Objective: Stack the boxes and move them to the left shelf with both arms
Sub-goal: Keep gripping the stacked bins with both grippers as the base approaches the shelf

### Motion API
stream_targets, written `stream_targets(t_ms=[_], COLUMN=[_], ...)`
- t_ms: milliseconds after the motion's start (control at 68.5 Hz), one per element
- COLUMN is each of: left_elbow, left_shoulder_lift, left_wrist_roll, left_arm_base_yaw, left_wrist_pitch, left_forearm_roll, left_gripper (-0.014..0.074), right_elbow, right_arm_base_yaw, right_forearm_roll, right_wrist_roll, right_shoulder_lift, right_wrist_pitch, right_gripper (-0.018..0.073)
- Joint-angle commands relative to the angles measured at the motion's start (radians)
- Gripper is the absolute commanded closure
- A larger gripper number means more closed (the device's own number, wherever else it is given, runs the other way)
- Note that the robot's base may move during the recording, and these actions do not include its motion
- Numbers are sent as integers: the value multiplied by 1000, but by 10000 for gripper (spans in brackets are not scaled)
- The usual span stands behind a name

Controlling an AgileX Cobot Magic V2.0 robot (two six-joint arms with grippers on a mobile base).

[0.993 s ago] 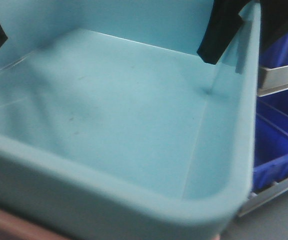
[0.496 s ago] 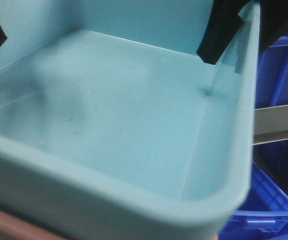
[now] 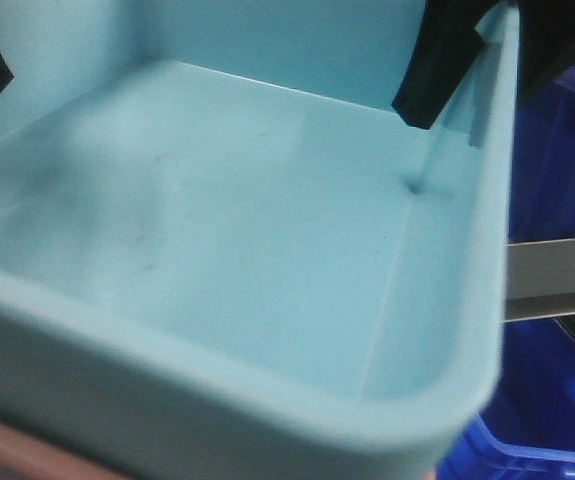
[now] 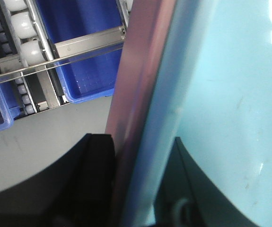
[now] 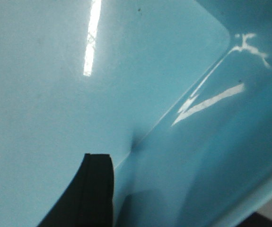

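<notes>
You were mid-carry, both grippers clamped on the stacked boxes' [image 4: 145,94] opposite walls; next you needed level travel to the left shelf [image 4: 36,66].

Both hands are gripping opposite walls, the left hand [image 4: 126,184] clamping with a black finger on either side and the right hand [image 3: 467,70] doing likewise.

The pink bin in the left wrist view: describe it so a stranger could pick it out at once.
Start from the big turquoise bin that fills the right half of the left wrist view. Along its outer wall runs a narrow salmon-pink rim: the pink bin, nested around the turquoise one. Only it is pink; the crates on the roller rack behind are dark blue.
</notes>
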Motion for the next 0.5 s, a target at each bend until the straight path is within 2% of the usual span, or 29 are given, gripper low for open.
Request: stream_targets(t_ms=[0, 482], left_elbow=[-43, -43], left_shoulder_lift=[-40, -40], left_wrist_roll=[74, 74], left_arm_base_yaw=[-30, -30], left_wrist_pitch=[-99, -99], left_forearm_roll=[-171, -171], left_gripper=[599, 599], right_elbow=[-40, -40], right_arm_base_yaw=[3, 3], right_forearm_roll=[28, 28], right_wrist_roll=[-78, -78], right_shoulder_lift=[-35, -35], right_wrist_pitch=[-146, -146], right_gripper=[500, 500])
